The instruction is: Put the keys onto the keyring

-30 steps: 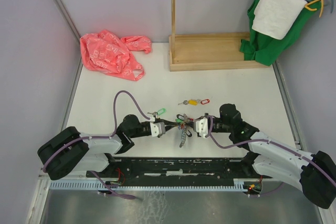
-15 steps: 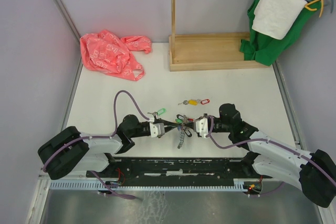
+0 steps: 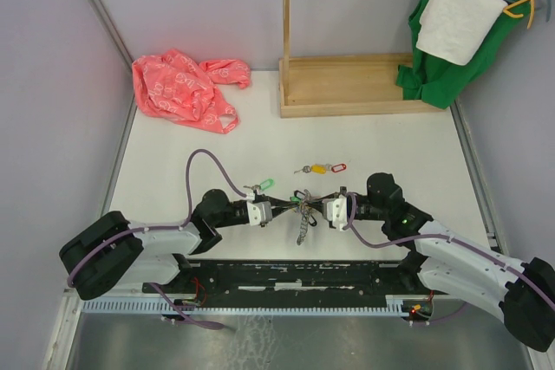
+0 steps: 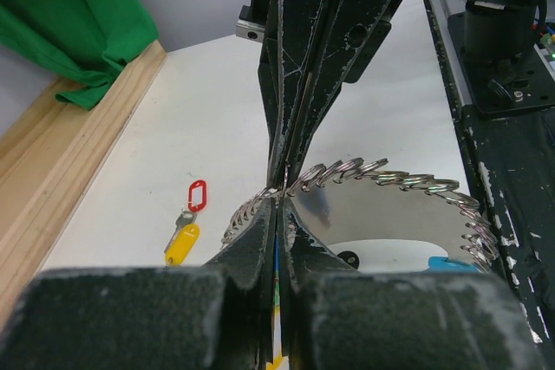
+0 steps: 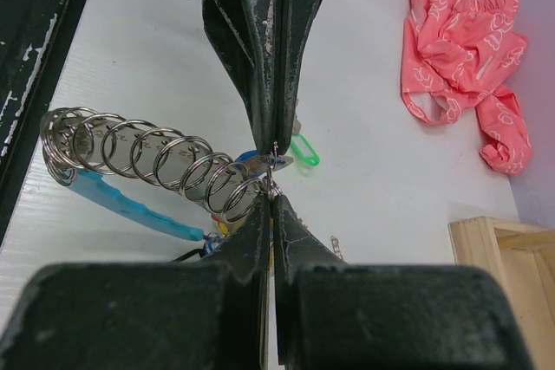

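Observation:
The keyring (image 3: 301,214) hangs between my two grippers near the table's front edge, with tagged keys dangling under it. Its grey coil of rings (image 4: 390,178) and light-blue sleeve (image 5: 130,205) show in the wrist views. My left gripper (image 3: 276,207) and right gripper (image 3: 310,207) meet tip to tip, both shut on the thin ring wire at the coil's end. A small silver key head (image 5: 264,162) sits at that joint. Two loose keys, one with a yellow tag (image 3: 319,167) and one with a red tag (image 3: 338,165), lie just beyond. A green-tagged key (image 3: 264,185) lies by the left gripper.
A crumpled pink cloth lies at the back left. A wooden stand (image 3: 347,84) stands at the back, with green cloth (image 3: 438,62) and a white towel on hangers to its right. The black base rail (image 3: 286,275) runs along the near edge.
The right arm has shifted slightly right and toward me. The bunch of keys under the keyring has swung a little. Both grippers have stayed shut.

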